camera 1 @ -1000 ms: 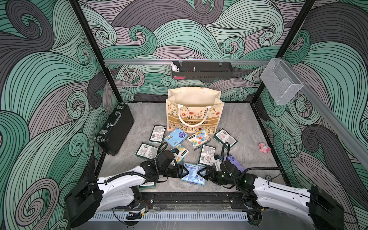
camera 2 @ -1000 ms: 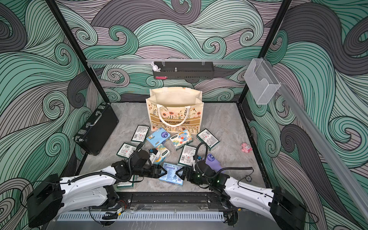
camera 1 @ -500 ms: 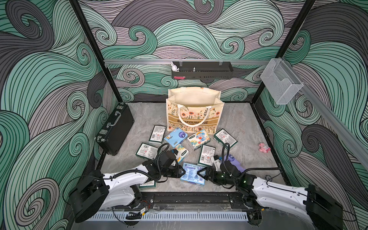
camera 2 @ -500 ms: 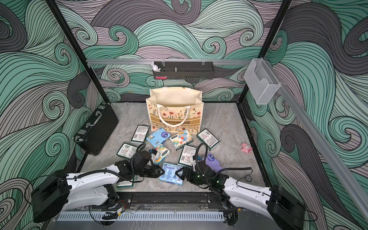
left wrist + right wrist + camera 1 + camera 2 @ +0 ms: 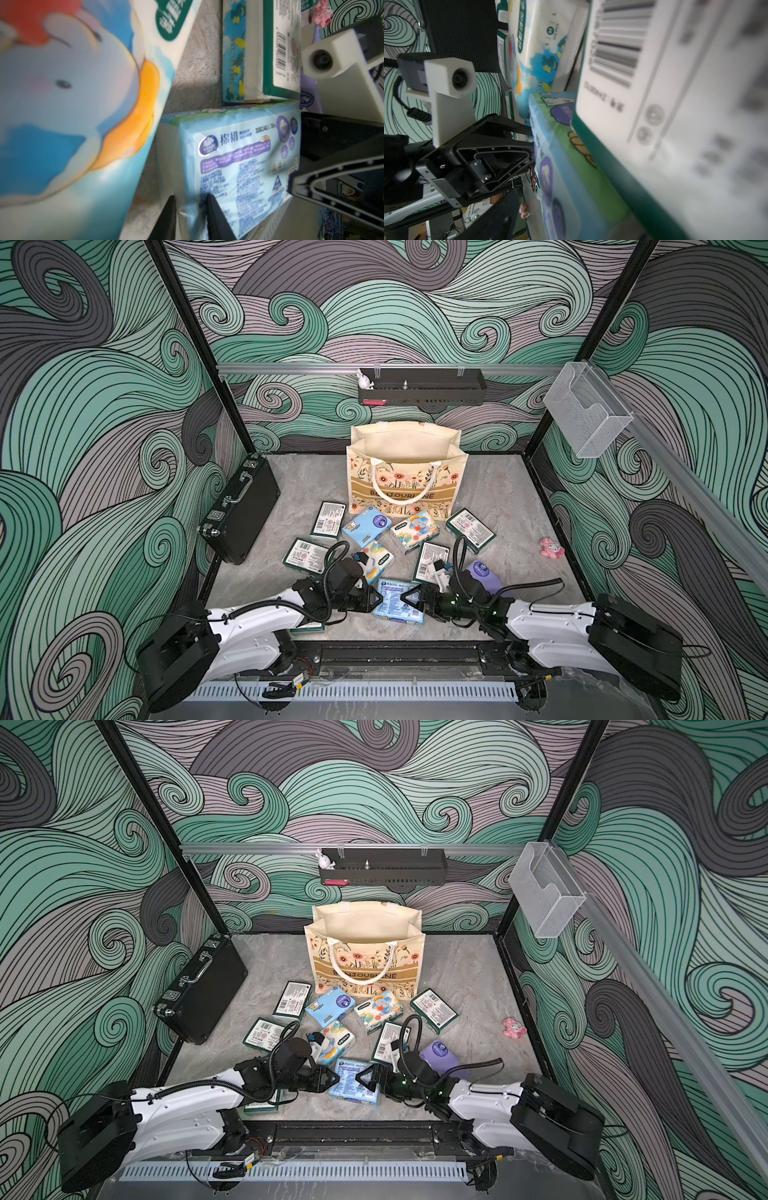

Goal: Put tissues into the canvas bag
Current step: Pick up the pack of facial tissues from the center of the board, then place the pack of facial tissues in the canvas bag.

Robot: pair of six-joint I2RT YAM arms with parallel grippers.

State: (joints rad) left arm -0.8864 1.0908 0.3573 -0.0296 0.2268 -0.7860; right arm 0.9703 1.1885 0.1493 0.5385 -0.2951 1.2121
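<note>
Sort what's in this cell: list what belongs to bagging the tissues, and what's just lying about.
Belongs to the job: tissue packs, including the light blue pack at the front; canvas bag.

Lying about: black briefcase; pink toy; white rabbit figure; black rack; clear wall holder.

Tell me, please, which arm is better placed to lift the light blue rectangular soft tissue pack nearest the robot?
Left. The left claw pinches the light blue tissue pack by its edge; the right claw stands open at the opposite end, gripping nothing.
</note>
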